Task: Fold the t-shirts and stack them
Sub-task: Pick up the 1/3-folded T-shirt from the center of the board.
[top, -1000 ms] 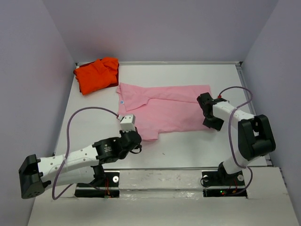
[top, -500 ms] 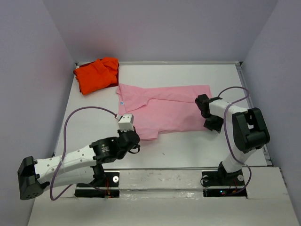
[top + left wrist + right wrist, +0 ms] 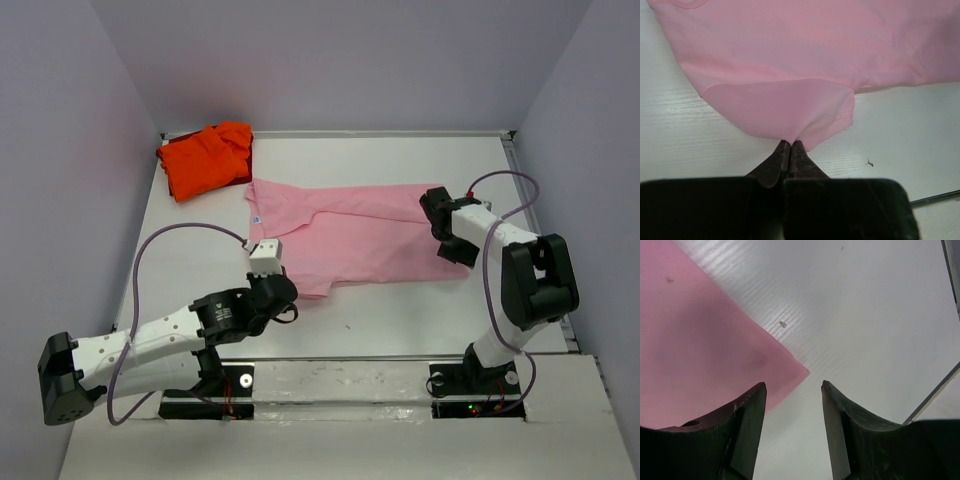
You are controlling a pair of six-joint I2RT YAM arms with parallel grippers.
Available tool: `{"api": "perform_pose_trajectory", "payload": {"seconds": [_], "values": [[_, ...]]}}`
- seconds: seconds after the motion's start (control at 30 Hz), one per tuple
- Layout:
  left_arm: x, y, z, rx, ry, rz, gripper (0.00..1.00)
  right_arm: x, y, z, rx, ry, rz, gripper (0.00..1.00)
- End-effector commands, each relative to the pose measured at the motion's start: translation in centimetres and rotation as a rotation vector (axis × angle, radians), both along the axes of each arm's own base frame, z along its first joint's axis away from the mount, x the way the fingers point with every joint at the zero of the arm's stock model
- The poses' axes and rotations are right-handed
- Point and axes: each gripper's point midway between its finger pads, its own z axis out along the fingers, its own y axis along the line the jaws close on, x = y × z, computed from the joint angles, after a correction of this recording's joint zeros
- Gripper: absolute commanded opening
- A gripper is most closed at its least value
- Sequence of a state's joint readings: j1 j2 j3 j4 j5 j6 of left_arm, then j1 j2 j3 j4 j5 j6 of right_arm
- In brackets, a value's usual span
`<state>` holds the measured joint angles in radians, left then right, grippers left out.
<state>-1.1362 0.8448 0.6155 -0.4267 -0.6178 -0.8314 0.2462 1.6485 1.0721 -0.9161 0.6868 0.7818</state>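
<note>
Pinching near hem of pink t-shirt (image 3: pixel 350 225) with left end effector (image 3: pixel 790 143) clamped tight, hovering right end effector (image 3: pixel 793 386) open, empty, over its right-side corner; leaving orange-red t-shirt (image 3: pixel 205 157) bunched at tabletop (image 3: pixel 400 310) far-left corner.

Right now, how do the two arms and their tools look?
White links with black joints form the left arm and the right arm. A thin purple cable loops along each. The left tool and right tool each have two dark tapered fingers.

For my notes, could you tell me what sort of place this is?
Probably a robotics lab cell: white table boxed in by plain walls, left arm and right arm bolted at its edge.
</note>
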Motion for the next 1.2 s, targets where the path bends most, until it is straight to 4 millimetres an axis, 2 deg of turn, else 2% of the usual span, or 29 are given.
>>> {"api": "perform_pose_trajectory", "payload": {"seconds": [0.0,0.2,0.4,0.57,0.73,0.9,1.0,1.03,1.17], "values": [[0.9,-0.1,1.4,-0.003,-0.039,0.024,0.00,0.2,-0.8,-0.9,-0.042,0.045,-0.013,0.54],[1.0,-0.2,2.3,-0.010,-0.052,0.022,0.00,0.2,-0.4,-2.1,-0.020,0.079,0.001,0.51],[1.4,-0.2,2.7,-0.005,-0.063,0.023,0.00,-0.7,-0.3,-2.9,-0.009,0.103,0.004,0.46],[1.6,-0.3,2.9,0.004,-0.068,0.023,0.00,-1.4,0.6,-3.8,0.058,0.108,0.006,0.42],[2.3,-0.2,3.7,0.013,-0.084,0.034,0.00,-1.9,1.9,-4.6,0.142,0.133,0.027,0.43],[2.9,0.0,4.6,0.017,-0.104,0.035,0.00,-1.9,2.4,-4.4,0.178,0.104,0.039,0.46],[3.2,0.1,4.7,0.026,-0.106,0.036,0.00,-1.6,2.7,-4.5,0.191,0.099,0.046,0.37],[3.2,0.1,4.7,0.026,-0.107,0.034,0.00,-1.6,2.7,-4.6,0.195,0.101,0.049,0.25],[3.4,0.4,4.7,0.033,-0.106,0.038,0.00,-1.3,3.6,-5.3,0.245,0.085,0.055,0.06]]}}
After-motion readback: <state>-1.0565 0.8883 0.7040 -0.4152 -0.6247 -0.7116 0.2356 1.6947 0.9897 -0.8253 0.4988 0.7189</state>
